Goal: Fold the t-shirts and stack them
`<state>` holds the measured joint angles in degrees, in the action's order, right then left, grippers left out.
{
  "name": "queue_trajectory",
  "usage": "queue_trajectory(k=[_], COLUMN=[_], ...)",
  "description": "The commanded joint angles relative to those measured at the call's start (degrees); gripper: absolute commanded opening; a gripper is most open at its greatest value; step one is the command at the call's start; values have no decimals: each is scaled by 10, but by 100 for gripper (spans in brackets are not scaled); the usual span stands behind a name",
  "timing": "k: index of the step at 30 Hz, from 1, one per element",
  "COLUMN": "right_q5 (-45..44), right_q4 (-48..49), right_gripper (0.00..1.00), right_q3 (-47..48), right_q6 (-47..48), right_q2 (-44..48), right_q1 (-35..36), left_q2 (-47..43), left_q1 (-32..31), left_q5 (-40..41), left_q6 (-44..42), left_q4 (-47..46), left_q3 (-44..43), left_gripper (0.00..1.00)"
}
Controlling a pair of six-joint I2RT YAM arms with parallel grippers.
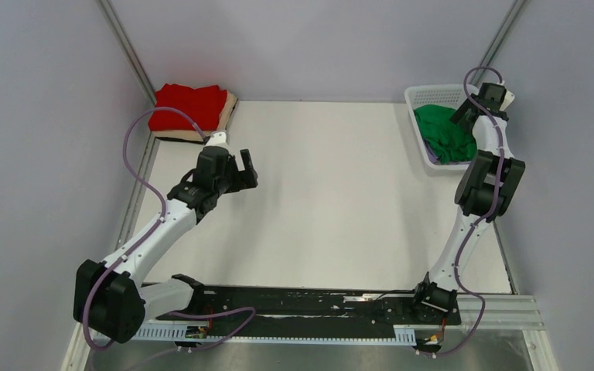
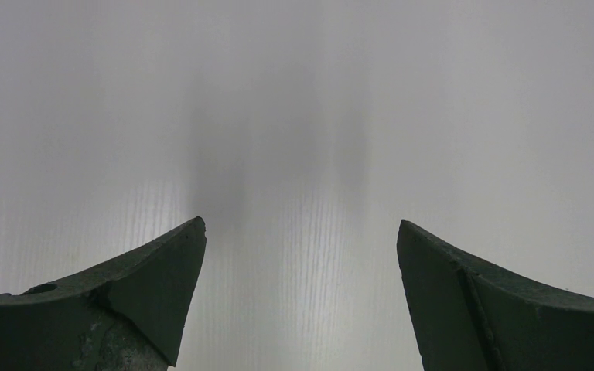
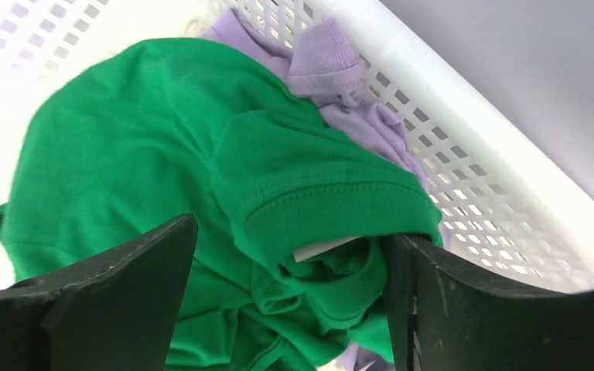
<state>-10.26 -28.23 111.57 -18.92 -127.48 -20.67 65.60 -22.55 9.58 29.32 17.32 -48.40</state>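
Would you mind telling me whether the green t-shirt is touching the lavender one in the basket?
Touching. The right wrist view shows the green t-shirt lying directly on the lavender t-shirt, overlapping it.

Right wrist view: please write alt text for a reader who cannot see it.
A crumpled bright green t-shirt lies in a white lattice basket, on top of a pale lavender t-shirt that peeks out along one wall. Two dark jaws stand apart at the bottom edge, straddling a bunched fold of the green cloth with a white label.
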Motion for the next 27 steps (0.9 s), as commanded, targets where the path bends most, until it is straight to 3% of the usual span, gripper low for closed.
queue_trajectory(k=[1, 3, 5, 8, 14, 23, 27], right_q5=[-3, -2, -6, 9, 92, 314, 402], right_q4=[-3, -6, -7, -6, -4, 21, 32], right_gripper=[77, 58, 28, 2, 0, 0, 0], right_q3=[46, 47, 47, 55, 60, 6, 1], right_q6=[4, 1, -4, 2, 39, 19, 14], right_q2=[-27, -32, -23, 6, 110, 303, 353], right_q1=[-3, -3, -3, -3, 9, 55, 108], left_q2=[8, 7, 6, 1, -33, -77, -90], left_q1=[-2, -2, -2, -2, -2, -2, -2], left_q5=[12, 11, 11, 13, 11, 26, 32], left_q6=[4, 5, 3, 5, 10, 14, 14], left_q4=[-15, -14, -15, -8, -14, -5, 1], left_q3=[-26, -25, -21, -19, 0, 19, 26], left_gripper=[100, 100, 100, 100, 100, 100, 100])
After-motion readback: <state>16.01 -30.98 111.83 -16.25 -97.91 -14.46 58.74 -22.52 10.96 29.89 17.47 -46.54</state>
